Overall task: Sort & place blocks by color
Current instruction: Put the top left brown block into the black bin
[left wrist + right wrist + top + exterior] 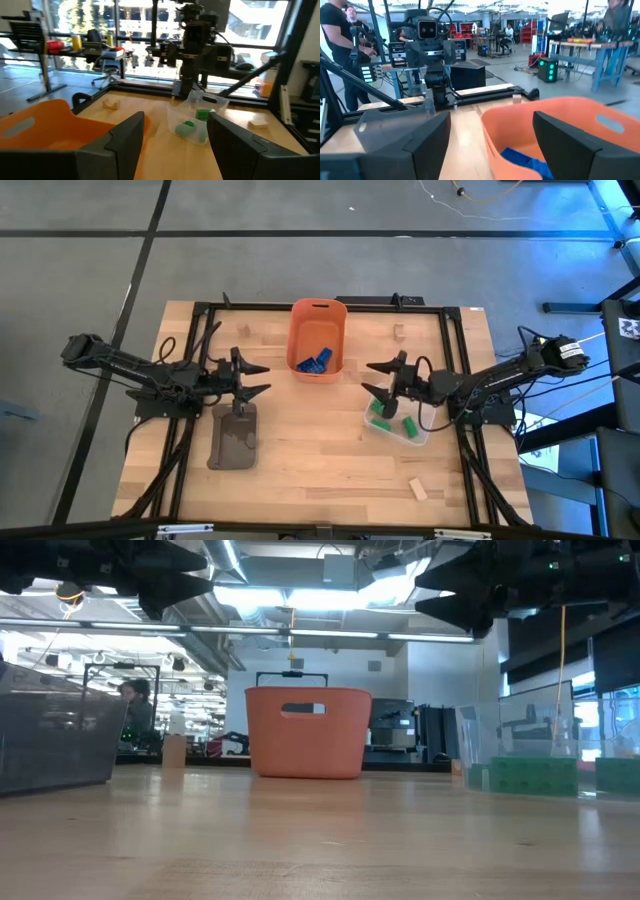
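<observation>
High view: left gripper (262, 379) fingers spread, empty, above grey tray (235, 436). Right gripper (372, 377) fingers spread, empty, green blocks (393, 418) below in clear tray (420, 437). Blue blocks (313, 361) in orange bin (317, 310) between grippers.

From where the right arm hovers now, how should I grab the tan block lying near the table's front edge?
Come straight down on the tan block. It lies flat and alone on bare table, turned at a slant, so rotate the right gripper to close across its two long sides at mid-length. Nothing crowds it.
</observation>
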Motion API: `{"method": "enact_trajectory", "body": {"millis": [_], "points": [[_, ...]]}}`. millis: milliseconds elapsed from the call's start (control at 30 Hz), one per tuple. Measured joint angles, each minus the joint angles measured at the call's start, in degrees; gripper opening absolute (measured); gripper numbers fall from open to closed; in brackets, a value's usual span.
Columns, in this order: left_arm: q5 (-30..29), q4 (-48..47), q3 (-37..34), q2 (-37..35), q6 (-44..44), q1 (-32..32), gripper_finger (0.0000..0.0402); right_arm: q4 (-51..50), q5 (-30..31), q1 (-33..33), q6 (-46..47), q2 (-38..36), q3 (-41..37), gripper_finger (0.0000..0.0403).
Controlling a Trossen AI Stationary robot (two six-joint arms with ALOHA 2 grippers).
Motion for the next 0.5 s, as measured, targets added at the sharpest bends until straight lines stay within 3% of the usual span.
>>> {"method": "enact_trajectory", "body": {"millis": [133,367,500], "points": [[-3.62,-0.15,0.38,0.0,0.04,0.25,0.021,0.04,0.01,0.0,-3.33,0.0,0.72,0.0284],[-4.4,-2.08,0.46,0.0,-1.01,2.26,0.021,0.21,0.11,0.0,-5.1,0.0,0.89,0.0284],[-13.75,-3.78,0.46,0.0,-5.81,4.3,0.021,0.21,0.17,-0.06,-5.03,0.0,0.89,0.0284]]}}
